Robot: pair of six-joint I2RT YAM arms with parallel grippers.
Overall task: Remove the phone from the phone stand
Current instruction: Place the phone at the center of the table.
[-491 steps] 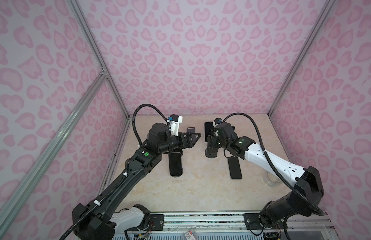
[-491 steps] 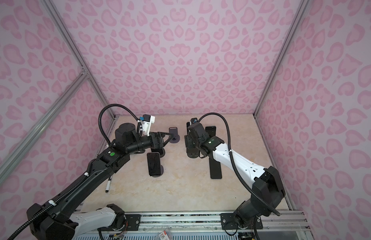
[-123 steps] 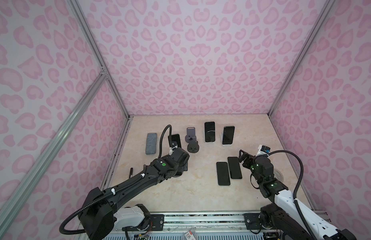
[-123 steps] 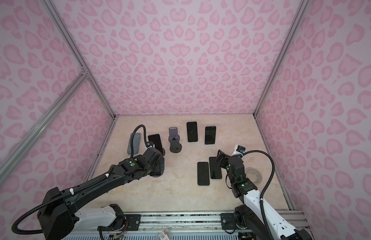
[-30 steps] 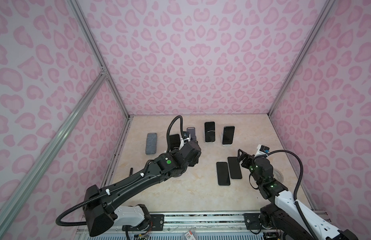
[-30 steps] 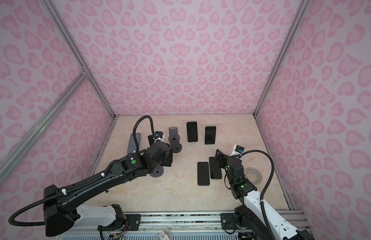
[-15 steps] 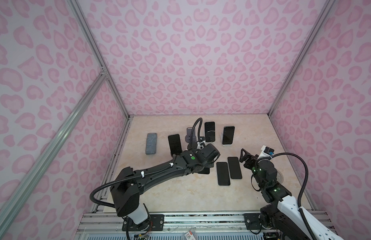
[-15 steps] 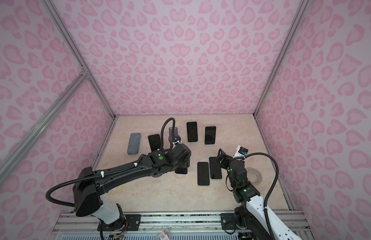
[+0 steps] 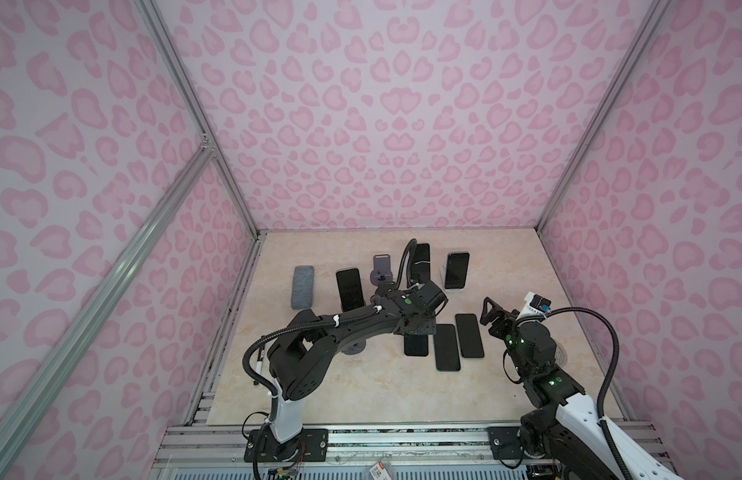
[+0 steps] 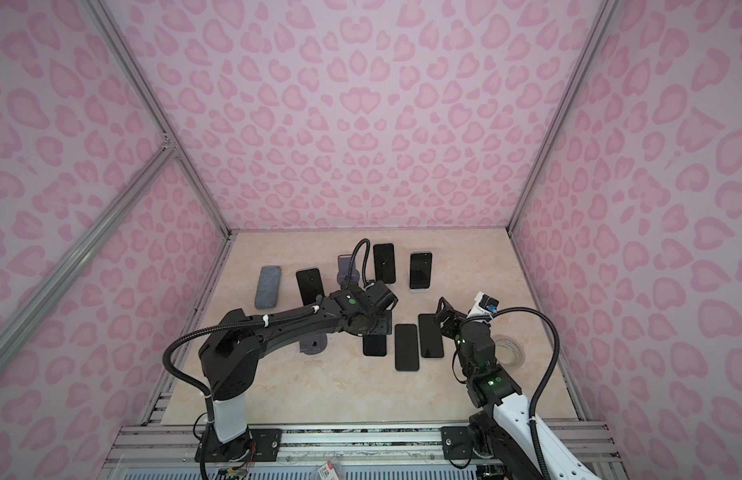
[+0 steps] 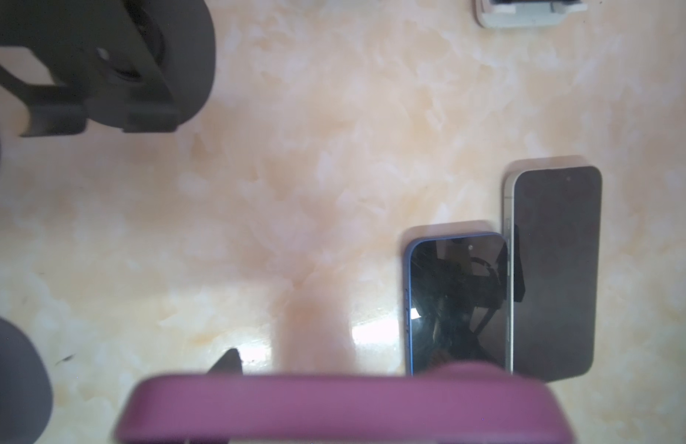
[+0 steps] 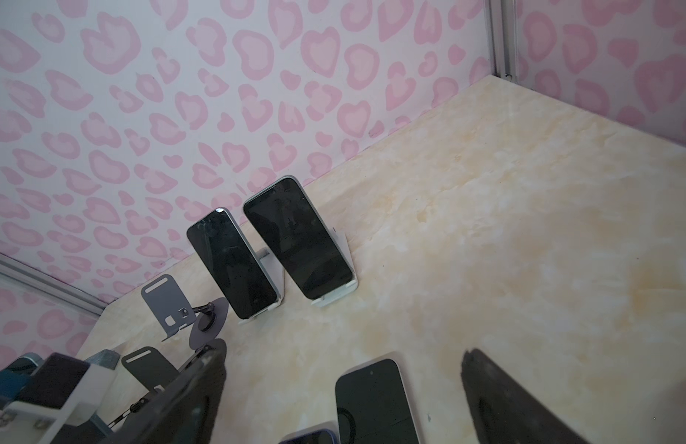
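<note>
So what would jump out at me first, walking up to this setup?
The pink heart-spotted walls all around the booth hit you first. Then the left gripper, stretched over the middle of the marble table, clasping a purple-cased phone beside two phones lying flat. At the back, two more phones lean on white stands.

The phone (image 11: 341, 407) is blurred and cropped; in a top view the left gripper (image 9: 419, 328) mostly covers it.
</note>
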